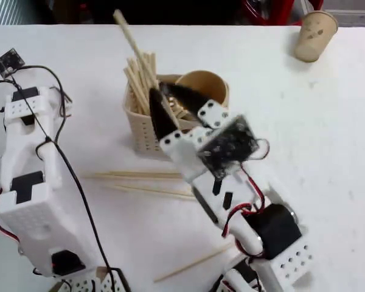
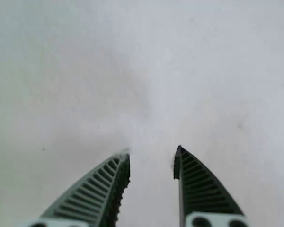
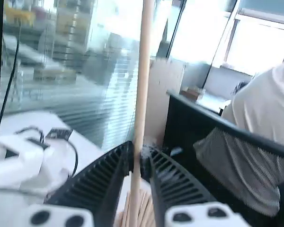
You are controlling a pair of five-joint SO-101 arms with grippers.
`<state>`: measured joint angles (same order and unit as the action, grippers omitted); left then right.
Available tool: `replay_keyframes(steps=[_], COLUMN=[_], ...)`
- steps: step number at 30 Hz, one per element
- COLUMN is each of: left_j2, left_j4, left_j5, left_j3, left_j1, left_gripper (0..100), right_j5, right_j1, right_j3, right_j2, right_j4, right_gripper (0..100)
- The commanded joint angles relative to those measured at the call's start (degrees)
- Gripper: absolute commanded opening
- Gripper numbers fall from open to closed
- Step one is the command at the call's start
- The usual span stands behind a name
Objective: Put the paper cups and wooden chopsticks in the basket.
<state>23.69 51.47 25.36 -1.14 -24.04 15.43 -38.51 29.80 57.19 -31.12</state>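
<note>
Across the high view, the white tabletop (image 1: 304, 121) spreads under everything I am working with. My white left arm (image 1: 30, 182) lies folded along the left side of it. My right arm (image 1: 231, 182) leans in from the near edge towards the middle. In its wrist view, the left gripper (image 2: 152, 151) hangs over bare white table with its jaws apart.

Near the middle of the table stands the cream perforated plastic basket (image 1: 143, 131). A brown paper cup (image 1: 204, 82) sits upright in its right half, and a bundle of pale wooden chopsticks (image 1: 137, 82) stands on end in its left half. A second brown paper cup (image 1: 314, 35) is upright well away at the far right corner of the table.

The right gripper (image 1: 158, 90) is over the basket, its jaws clamped on one long wooden chopstick (image 1: 137, 45). That chopstick rises steeply above the bundle and leans to the far left. In the right wrist view it runs straight up between the black ribbed fingers (image 3: 109, 175).

A few loose chopsticks (image 1: 140, 176) lie flat just in front of the basket, roughly side by side. One more single chopstick (image 1: 191, 264) lies at a slant near the table's front edge.
</note>
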Motion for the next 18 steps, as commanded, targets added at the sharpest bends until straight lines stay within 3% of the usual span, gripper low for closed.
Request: replay_keyframes(steps=[1, 10, 14, 18], left_j2=[-0.2, -0.2, -0.2, -0.2], left_j4=[-1.2, -1.2, -1.2, -1.2], left_j5=[0.3, 0.3, 0.3, 0.3], left_j3=[-0.6, -0.6, -0.6, -0.6], left_j1=[-0.5, -0.6, -0.6, -0.6], left_gripper=[17, 17, 17, 17], right_j5=[-1.9, -3.9, -11.0, -10.9], right_j1=[0.4, 2.2, 5.6, 7.2], right_j3=[-2.9, -0.5, 9.9, 21.1], right_j2=[-7.6, -23.6, -22.5, -20.2], right_j4=[17.9, 26.9, 33.7, 40.0], right_gripper=[1.7, 1.7, 1.7, 1.7])
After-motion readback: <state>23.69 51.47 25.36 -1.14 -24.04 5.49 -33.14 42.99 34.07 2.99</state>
